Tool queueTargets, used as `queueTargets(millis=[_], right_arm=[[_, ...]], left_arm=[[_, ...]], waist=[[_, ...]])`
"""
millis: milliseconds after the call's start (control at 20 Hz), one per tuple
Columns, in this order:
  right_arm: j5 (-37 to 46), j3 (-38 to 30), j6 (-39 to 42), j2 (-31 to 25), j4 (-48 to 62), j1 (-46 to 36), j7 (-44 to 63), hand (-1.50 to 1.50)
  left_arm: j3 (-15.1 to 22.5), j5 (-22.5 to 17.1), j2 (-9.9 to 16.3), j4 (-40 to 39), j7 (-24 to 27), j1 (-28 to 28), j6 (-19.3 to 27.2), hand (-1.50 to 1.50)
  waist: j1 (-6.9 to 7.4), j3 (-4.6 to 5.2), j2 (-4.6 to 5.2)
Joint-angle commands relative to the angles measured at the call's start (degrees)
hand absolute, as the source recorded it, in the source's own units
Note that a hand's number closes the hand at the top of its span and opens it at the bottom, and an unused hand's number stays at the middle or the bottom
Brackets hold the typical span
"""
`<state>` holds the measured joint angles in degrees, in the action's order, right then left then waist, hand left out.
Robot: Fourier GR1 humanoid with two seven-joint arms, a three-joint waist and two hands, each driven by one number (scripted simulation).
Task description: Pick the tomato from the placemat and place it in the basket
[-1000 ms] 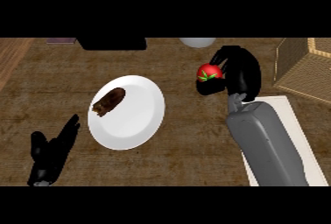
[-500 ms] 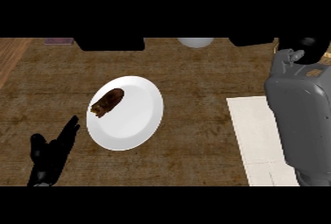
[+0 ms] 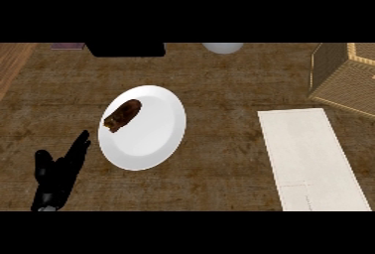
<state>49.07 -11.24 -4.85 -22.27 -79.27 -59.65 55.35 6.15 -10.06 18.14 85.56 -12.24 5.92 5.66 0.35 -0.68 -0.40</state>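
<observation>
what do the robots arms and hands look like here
Only the left hand shows, at the lower left: all black, with slim fingers and a thumb, and a small grey bit at the wrist. No cables or markings visible. The right hand and both forearms are out of view.

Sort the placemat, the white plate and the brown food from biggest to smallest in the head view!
1. Placemat
2. White plate, only a little smaller
3. Brown food, clearly the smallest

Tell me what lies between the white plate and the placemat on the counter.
In the head view, only bare wooden counter lies between the white plate and the placemat; nothing stands there.
</observation>
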Motion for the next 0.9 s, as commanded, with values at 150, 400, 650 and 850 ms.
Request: queueTargets(millis=[150,400,650,850], right_arm=[[-2.4,-4.9,0.8,-6.8,9.4,-1.6,-6.0,1.5],[-4.6,-7.9,-2.1,-9.9,19.1,1.3,-16.4,1.5],[-6.3,-10.1,-6.5,-9.6,26.2,0.7,-22.0,1.5],[-9.6,-14.1,-8.1,-10.8,31.2,0.2,-24.7,1.5]], left_arm=[[0.5,0.0,-0.3,-3.5,-4.0,1.5,-1.0,0.0],[1.4,2.0,-2.3,-4.4,-2.1,1.3,0.4,0.0],[-0.9,-0.2,-0.6,-4.8,-3.1,-0.1,-2.3,0.0],[0.7,2.0,-2.5,-5.0,-1.0,1.6,-1.1,0.0]], waist=[[0.43,0.67,0.7],[0.85,0.63,1.1],[0.99,0.65,1.02],[0.95,0.64,0.94]])
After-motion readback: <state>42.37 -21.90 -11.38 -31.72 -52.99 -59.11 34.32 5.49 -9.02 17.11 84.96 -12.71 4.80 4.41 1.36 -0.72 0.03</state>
